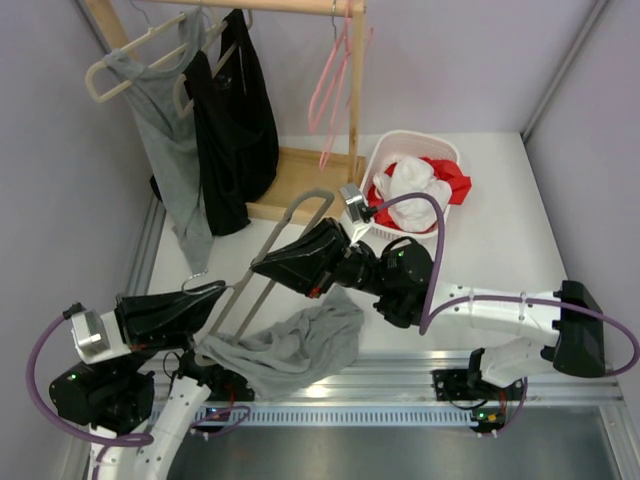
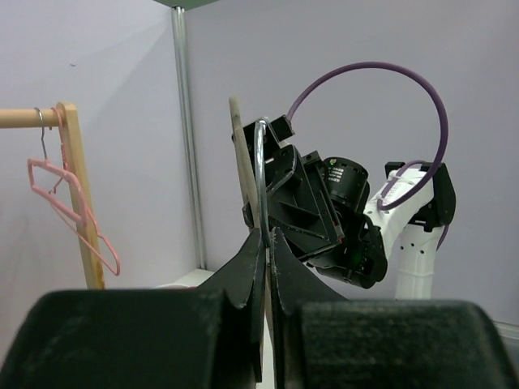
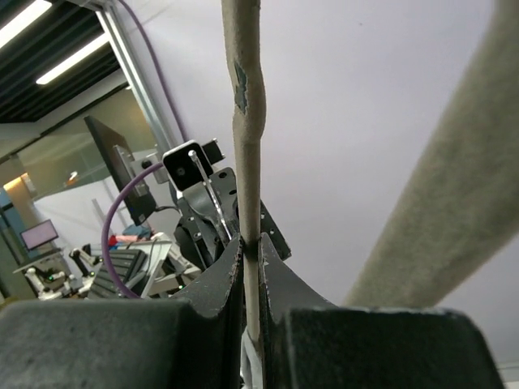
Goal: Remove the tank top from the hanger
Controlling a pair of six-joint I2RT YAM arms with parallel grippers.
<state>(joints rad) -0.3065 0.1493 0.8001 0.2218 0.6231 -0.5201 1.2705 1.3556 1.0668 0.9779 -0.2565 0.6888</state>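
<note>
So here's what we've got: both arms are on the same hanger (image 1: 312, 200), which sits tilted over the middle of the table (image 1: 500, 200); the left claw (image 1: 222, 288) is clenched on its wire hook (image 2: 259, 170), and the left wrist view shows the fingers (image 2: 247, 267) pinched tight around that wire; the right claw (image 1: 262, 263) is clamped on one of the hanger's beige bars, and in the right wrist view the bar (image 3: 246, 121) runs straight up out of the closed fingers (image 3: 227, 275).

The tank top (image 1: 300, 345) is the grey one, hanging above the near edge of the table between the two arm bases; its left corner is still on the hanger's low end; the rest of it hangs down from there in loose folds.

Other stuff: a wooden rack (image 1: 357, 80) at the far left with another grey top (image 1: 165, 130), a black garment (image 1: 235, 120) and pink hangers (image 1: 330, 90); just beside its base, a white basket (image 1: 420, 137) holds red and white clothes.
</note>
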